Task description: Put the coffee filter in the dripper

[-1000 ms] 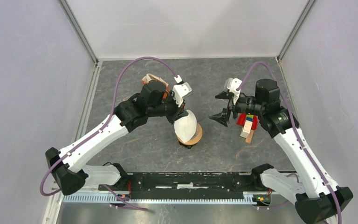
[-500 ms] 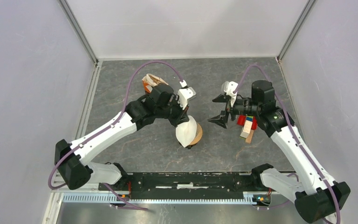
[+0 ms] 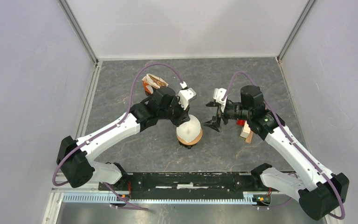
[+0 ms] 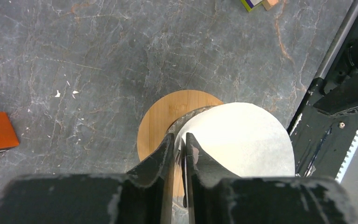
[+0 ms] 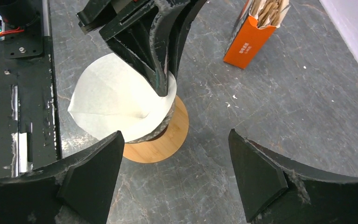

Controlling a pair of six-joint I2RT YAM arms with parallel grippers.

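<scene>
The white paper coffee filter (image 3: 189, 125) sits as a cone in the dripper, whose tan wooden collar (image 3: 189, 138) shows under it at the table's middle. The left wrist view has the filter (image 4: 242, 135) covering the glass rim above the collar (image 4: 161, 121). My left gripper (image 4: 179, 136) straddles the filter's far edge, its jaws parted by a narrow gap with the paper edge loose between them. My right gripper (image 3: 212, 115) hangs open just right of the dripper, holding nothing. The right wrist view shows the filter (image 5: 116, 102) and collar (image 5: 163, 142) ahead of its wide fingers (image 5: 93, 172).
An orange box of spare filters (image 3: 152, 82) stands behind the left arm, also in the right wrist view (image 5: 249, 39). A pile of coloured blocks (image 3: 247, 129) lies under the right arm. A black rail (image 3: 186, 179) runs along the near edge.
The filter has gone from tilted over the collar to seated upright in the dripper. My left jaws have parted slightly. My right gripper has moved left toward the dripper.
</scene>
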